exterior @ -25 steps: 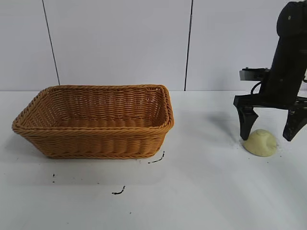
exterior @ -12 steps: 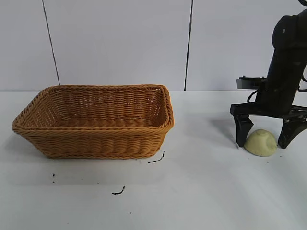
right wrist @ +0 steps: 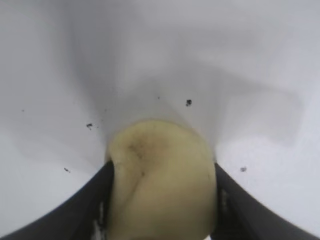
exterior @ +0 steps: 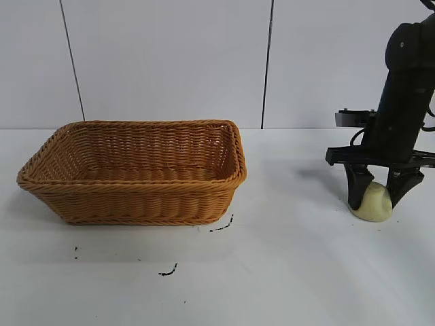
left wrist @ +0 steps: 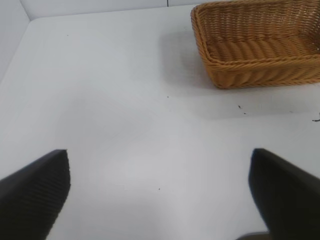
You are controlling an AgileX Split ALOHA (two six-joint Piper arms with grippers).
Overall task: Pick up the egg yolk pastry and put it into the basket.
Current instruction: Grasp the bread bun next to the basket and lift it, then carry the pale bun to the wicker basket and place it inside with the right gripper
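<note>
The pale yellow egg yolk pastry (exterior: 372, 202) sits on the white table at the right, squeezed between the two black fingers of my right gripper (exterior: 374, 195). In the right wrist view the pastry (right wrist: 160, 180) fills the gap between both fingers and touches each. The orange-brown wicker basket (exterior: 136, 197) stands on the table at the left, well apart from the pastry, and looks empty. My left gripper (left wrist: 160, 195) is open and empty over bare table; the basket (left wrist: 250, 65) shows far off in its view.
Small dark marks (exterior: 221, 226) lie on the table in front of the basket, and a few specks (right wrist: 188, 102) lie near the pastry. A white panelled wall stands behind the table.
My right gripper has come down around the pastry and its fingers have closed in from wide apart until they pinch the pastry. The basket has not moved.
</note>
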